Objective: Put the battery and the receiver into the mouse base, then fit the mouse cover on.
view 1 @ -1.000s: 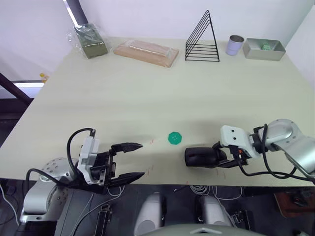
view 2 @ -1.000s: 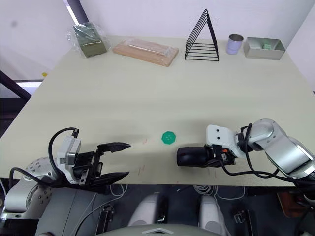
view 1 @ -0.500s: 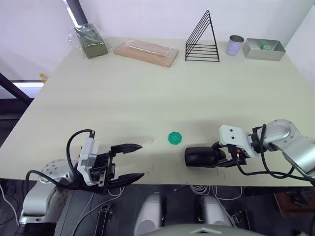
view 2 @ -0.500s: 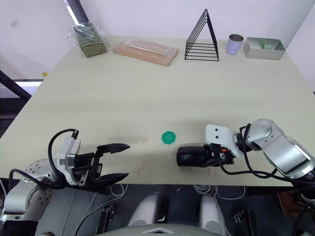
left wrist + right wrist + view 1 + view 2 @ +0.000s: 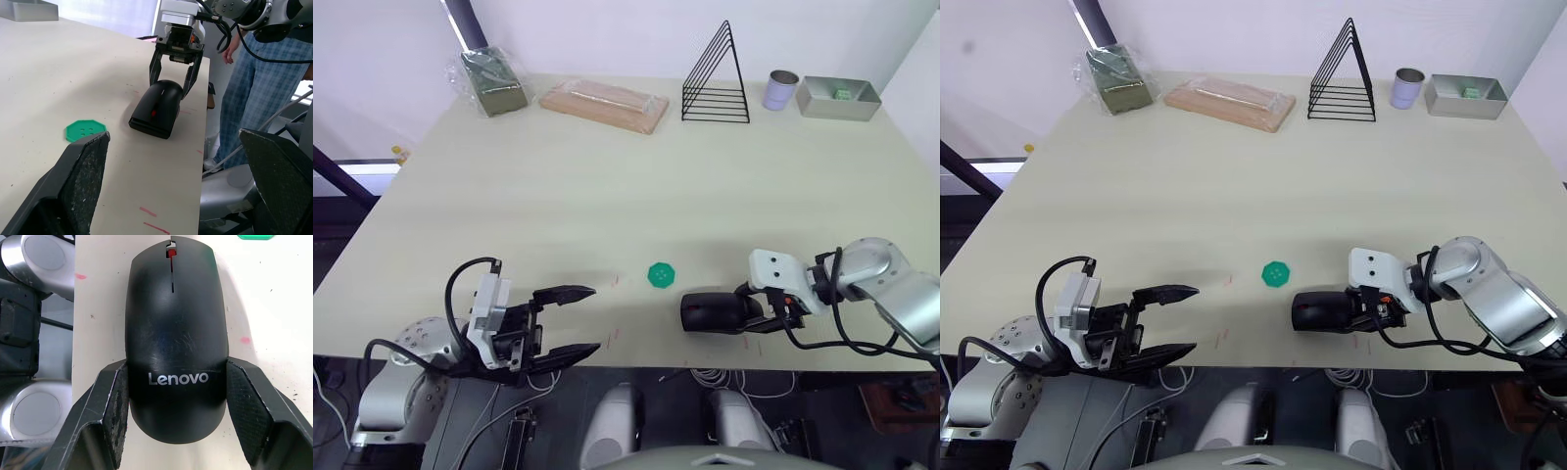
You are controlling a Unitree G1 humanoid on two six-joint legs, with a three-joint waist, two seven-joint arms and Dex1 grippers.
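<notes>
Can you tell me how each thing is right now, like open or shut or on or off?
Mouse cover: on the mouse, flat on the table.
Right hand: shut on the mouse cover.
Left hand: open, holding nothing.
Green disc: lying flat, untouched.

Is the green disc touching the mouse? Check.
No: the green disc lies on the table apart from the mouse, bare tabletop between them.

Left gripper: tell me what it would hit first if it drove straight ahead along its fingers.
Probably the mouse cover, held between the right gripper fingers. The left gripper is open and points that way; the green disc lies slightly aside.
</notes>
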